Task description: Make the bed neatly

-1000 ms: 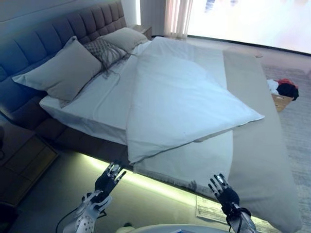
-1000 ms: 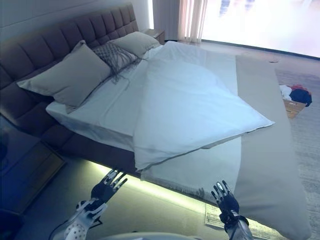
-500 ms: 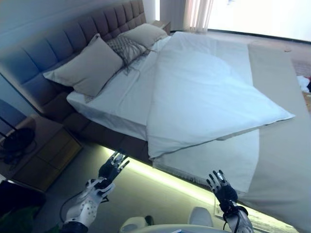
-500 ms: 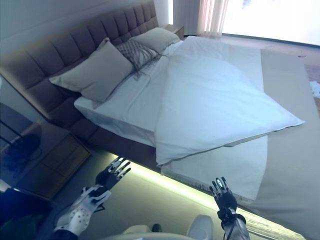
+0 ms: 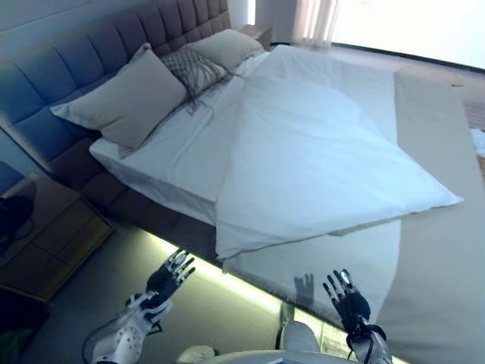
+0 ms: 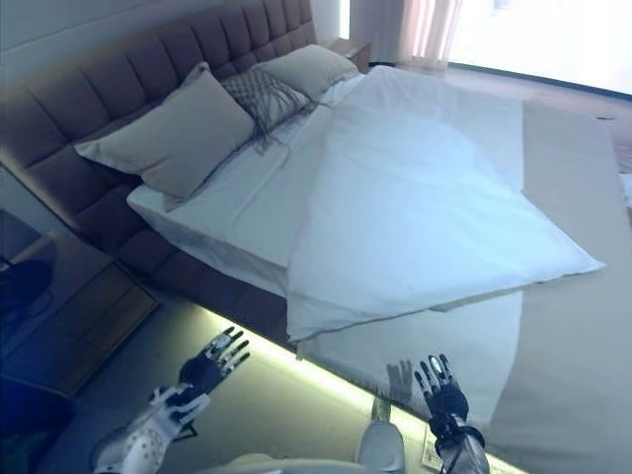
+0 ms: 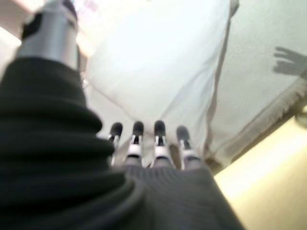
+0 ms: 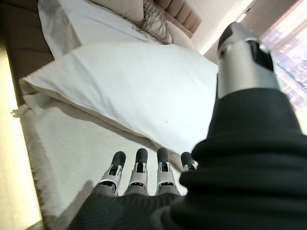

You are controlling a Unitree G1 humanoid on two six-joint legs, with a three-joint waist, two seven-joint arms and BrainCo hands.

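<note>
A bed (image 5: pixel 144 201) with a padded headboard (image 5: pixel 91 53) lies ahead of me. A white duvet (image 5: pixel 318 159) lies skewed across it, one corner (image 5: pixel 221 250) hanging at the near edge; it also shows in the right wrist view (image 8: pixel 124 91). A beige bed runner (image 5: pixel 439 227) covers the foot end. Three pillows lean at the headboard: a large beige one (image 5: pixel 121 102), a patterned one (image 5: pixel 195 68) and a far beige one (image 5: pixel 227 47). My left hand (image 5: pixel 168 277) is open above the floor before the bed's side. My right hand (image 5: pixel 347 302) is open, empty, close before the bed's edge.
A dark bedside table (image 5: pixel 45 243) stands at the left of the bed. A lit strip (image 5: pixel 227 280) runs along the floor under the bed frame. A bright window and curtain (image 5: pixel 314 19) lie beyond the far side. A second bedside table (image 5: pixel 258 32) stands by the far pillow.
The view has shifted as my head moved; the bed itself lies as before. Both hands stay open and low before the bed's side, the right one now nearer the bed's edge.
</note>
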